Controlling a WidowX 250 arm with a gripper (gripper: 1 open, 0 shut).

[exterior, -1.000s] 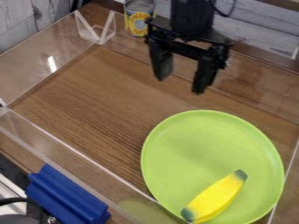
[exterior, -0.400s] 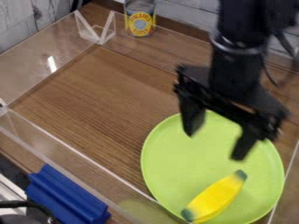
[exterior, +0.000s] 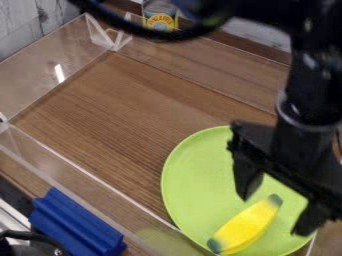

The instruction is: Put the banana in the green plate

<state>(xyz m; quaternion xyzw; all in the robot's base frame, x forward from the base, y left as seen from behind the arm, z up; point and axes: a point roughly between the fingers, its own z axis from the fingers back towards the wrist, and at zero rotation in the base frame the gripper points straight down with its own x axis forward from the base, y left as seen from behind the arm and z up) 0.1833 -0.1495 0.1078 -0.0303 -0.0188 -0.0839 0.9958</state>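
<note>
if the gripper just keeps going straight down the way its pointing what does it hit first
Most likely the banana, lying on the green plate. The open gripper hangs right over it, fingers pointing down. Depth is unclear from this one view, so it might meet the plate beside the banana instead.

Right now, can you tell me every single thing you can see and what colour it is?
banana: one, bright yellow with a dark tip, lying on the plate near its front edge
green plate: one, lime green, front right of the table
table: one, brown wood, filling the middle
clear walls: see-through, around the table's left and back
can: one, yellow label, far back
blue block: one, blue, front left outside the wall
gripper: one, black, open, pointing down right above the banana
</note>
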